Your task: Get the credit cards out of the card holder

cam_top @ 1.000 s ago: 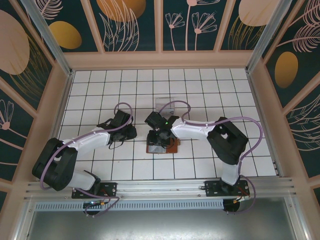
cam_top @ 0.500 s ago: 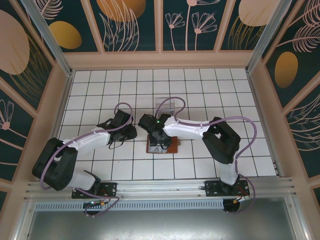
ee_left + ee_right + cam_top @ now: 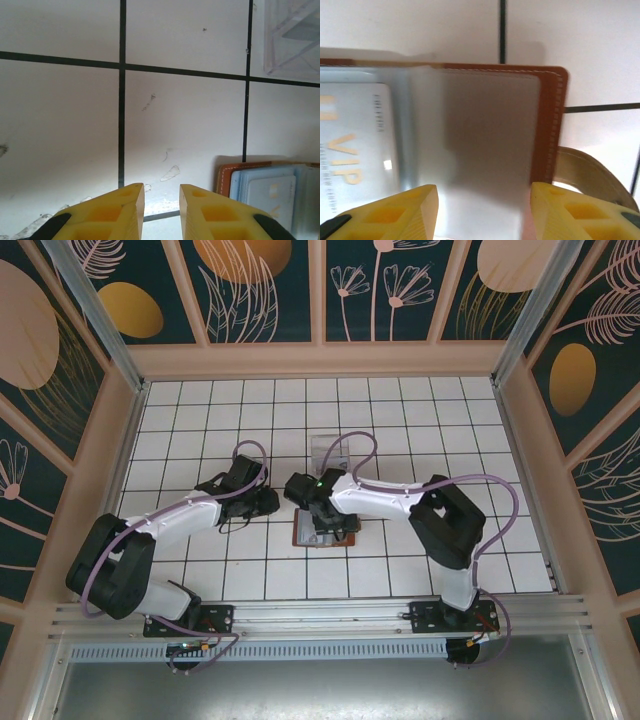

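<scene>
The card holder (image 3: 326,534) lies open on the tiles at the centre, brown leather with grey-blue pockets. My right gripper (image 3: 325,519) hangs just over it, pointing down. In the right wrist view my right gripper (image 3: 477,192) stands open, its fingers spread over the right-hand pocket of the card holder (image 3: 549,125). A pale credit card (image 3: 355,142) with gold "VIP" lettering lies in the left half. My left gripper (image 3: 268,502) sits left of the holder. In the left wrist view my left gripper (image 3: 161,192) has its jaws narrowly parted over bare tile, with the card holder (image 3: 227,175) at the lower right.
A clear acrylic stand (image 3: 328,451) stands just behind the holder, also at the top right of the left wrist view as the stand (image 3: 292,40). The holder's tan strap tab (image 3: 587,172) sticks out to the right. White tiled floor spreads around, walled on three sides.
My right gripper has shifted slightly right over the card holder, and its jaws have spread wider. The left arm has crept a little towards the holder.
</scene>
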Tool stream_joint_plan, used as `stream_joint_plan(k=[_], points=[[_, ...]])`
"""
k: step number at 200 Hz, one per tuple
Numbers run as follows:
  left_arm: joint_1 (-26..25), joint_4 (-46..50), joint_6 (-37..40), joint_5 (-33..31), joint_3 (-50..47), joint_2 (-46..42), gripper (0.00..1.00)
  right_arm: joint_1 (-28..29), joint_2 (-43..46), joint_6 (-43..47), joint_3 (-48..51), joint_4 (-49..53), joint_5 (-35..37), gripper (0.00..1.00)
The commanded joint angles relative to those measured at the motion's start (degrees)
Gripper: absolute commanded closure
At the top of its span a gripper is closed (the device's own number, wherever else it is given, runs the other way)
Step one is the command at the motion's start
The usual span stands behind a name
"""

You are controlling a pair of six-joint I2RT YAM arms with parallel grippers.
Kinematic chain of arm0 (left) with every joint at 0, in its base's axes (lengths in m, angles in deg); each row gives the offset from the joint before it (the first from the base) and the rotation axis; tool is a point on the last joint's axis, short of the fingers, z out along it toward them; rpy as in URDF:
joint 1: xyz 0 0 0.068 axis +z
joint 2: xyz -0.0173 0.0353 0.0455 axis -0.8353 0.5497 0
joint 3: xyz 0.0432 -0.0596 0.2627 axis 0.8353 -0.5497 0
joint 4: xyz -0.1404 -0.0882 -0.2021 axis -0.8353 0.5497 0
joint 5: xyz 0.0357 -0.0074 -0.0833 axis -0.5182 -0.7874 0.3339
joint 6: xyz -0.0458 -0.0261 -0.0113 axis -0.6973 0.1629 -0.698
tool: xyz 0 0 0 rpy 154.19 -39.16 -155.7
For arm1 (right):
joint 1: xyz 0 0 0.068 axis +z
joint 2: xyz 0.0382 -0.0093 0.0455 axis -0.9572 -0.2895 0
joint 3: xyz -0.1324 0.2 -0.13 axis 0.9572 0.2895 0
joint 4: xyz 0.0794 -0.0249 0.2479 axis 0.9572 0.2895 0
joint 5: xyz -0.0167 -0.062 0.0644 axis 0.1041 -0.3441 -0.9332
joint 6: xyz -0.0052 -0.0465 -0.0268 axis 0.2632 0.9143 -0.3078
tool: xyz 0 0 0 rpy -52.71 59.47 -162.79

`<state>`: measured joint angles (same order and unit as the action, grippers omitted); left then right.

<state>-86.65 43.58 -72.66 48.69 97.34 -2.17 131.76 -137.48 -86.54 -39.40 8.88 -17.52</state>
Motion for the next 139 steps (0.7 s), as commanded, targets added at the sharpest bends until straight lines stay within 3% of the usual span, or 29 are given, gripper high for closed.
stream_joint_plan(k=[1,56,139], points=[[-1.7,-1.2,-0.5,2.8,1.5,-0.3,0.74,-1.1,3.1,-2.2,1.9,4.1,4.7,0.48],[-9.1,-3.7,-4.4,2.3,2.5,3.5,0.75,-3.5,7.3,0.1,5.0,2.5,4.6,0.48],[-11.1,-7.0,-7.6,5.6,0.2,6.7,0.75,-7.9,18.3,2.0,18.8,-31.1,-20.7,0.54]])
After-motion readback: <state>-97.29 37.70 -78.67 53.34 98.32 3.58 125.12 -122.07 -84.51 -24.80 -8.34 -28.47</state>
